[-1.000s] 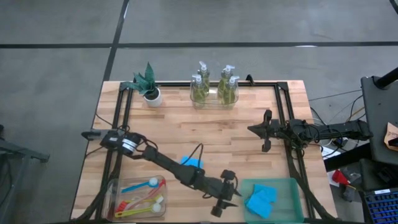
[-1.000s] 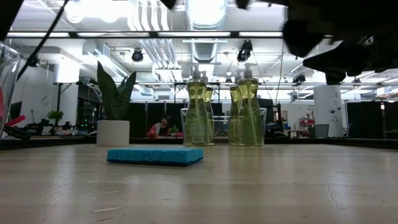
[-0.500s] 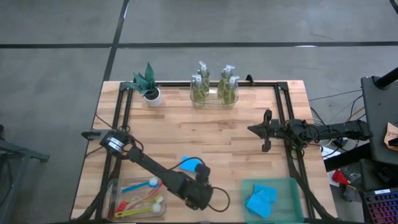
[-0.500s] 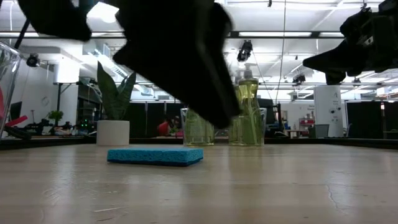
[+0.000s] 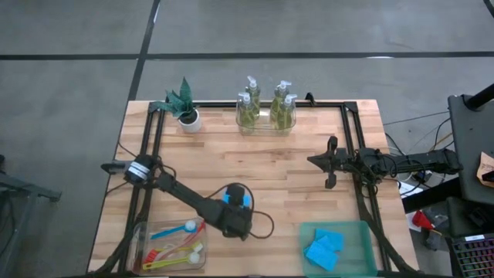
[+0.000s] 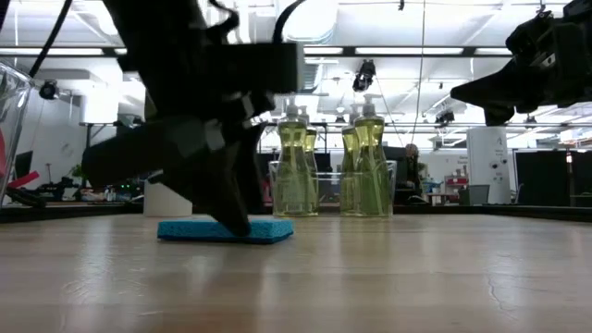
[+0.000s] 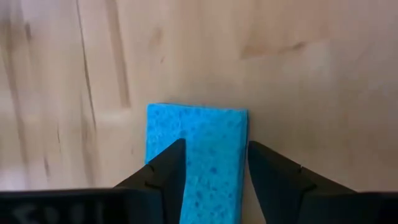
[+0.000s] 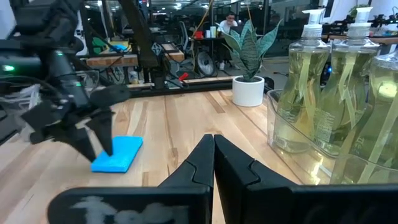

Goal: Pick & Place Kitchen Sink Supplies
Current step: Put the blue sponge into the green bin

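A blue sponge (image 5: 243, 201) lies flat on the wooden table near its middle; it also shows in the low view (image 6: 268, 229) and the right wrist view (image 8: 121, 155). My left gripper (image 7: 216, 149) is open, points down over the sponge, and is low at the sponge's height (image 6: 236, 222). One finger (image 7: 165, 171) stands over the sponge's top and the other (image 7: 273, 177) beside its long edge. My right gripper (image 8: 213, 146) is shut and empty, above the table's right side (image 5: 328, 162). My left gripper: I cannot tell whether its fingertips touch the sponge; the fingers hide the place where they meet it.
A green bin (image 5: 363, 226) with blue sponges (image 5: 324, 249) is at the near right. A clear tray (image 5: 143, 232) with coloured brushes (image 5: 174, 230) is at the near left. Soap bottles (image 5: 266, 108) stand in a clear container at the far edge, with a potted plant (image 5: 184, 104) to their left.
My left gripper has gone from beside the green bin toward the table's left and far edge, to the blue sponge, and has come down over it. The right arm has kept still.
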